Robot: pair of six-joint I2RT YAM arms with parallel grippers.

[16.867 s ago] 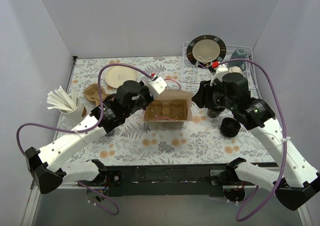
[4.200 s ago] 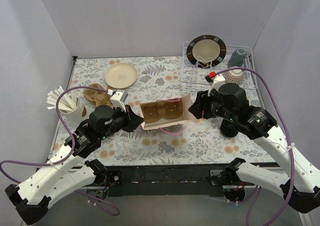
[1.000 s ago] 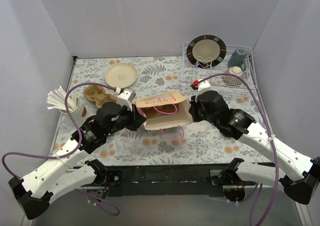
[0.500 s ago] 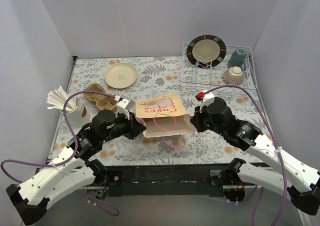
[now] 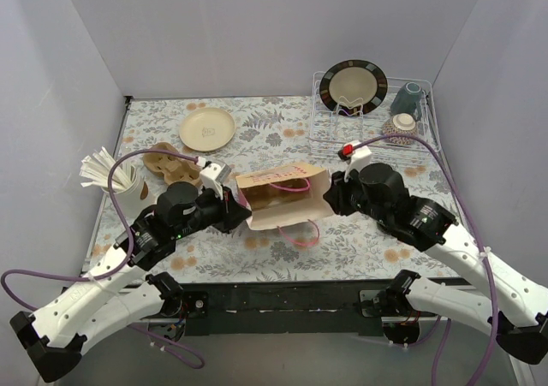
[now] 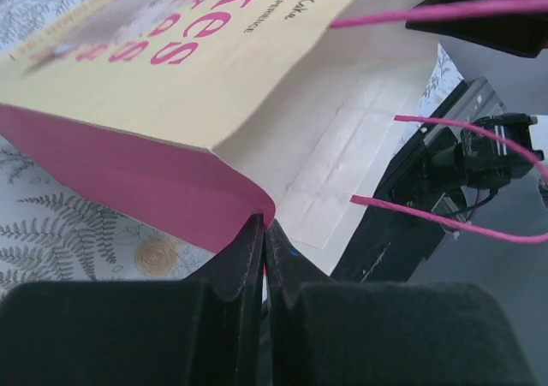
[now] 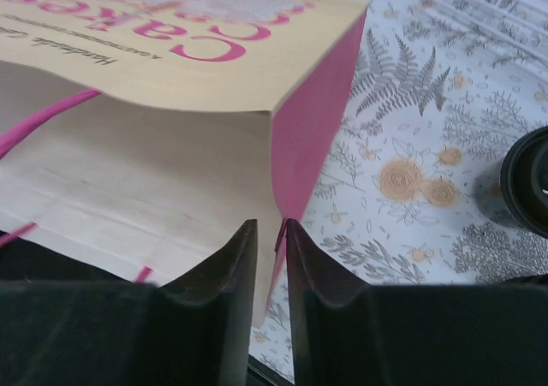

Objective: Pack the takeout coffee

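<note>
A tan paper bag (image 5: 278,196) with pink print and pink sides stands near the table's middle, its mouth tilted up, held between both grippers. My left gripper (image 5: 243,211) is shut on the bag's left rim, with the pink side fold pinched between the fingers in the left wrist view (image 6: 264,230). My right gripper (image 5: 330,196) is opening at the right rim, the pink edge between its fingers (image 7: 271,232). The bag also fills the left wrist view (image 6: 171,86) and the right wrist view (image 7: 171,69). The takeout coffee is hidden from every view.
A round black rim (image 7: 527,185) shows right of the bag; I cannot tell what it is. A dish rack (image 5: 330,129) at the back right holds a plate (image 5: 353,85), a teal cup (image 5: 409,99) and a bowl (image 5: 401,125). A tan plate (image 5: 207,129), a brown cup carrier (image 5: 169,165) and a white cup of sticks (image 5: 111,179) stand on the left.
The bag has tipped from showing its printed face to showing its open mouth. Both arms shifted slightly with it; the left gripper stayed shut, while the right one closed and is now opening again.
</note>
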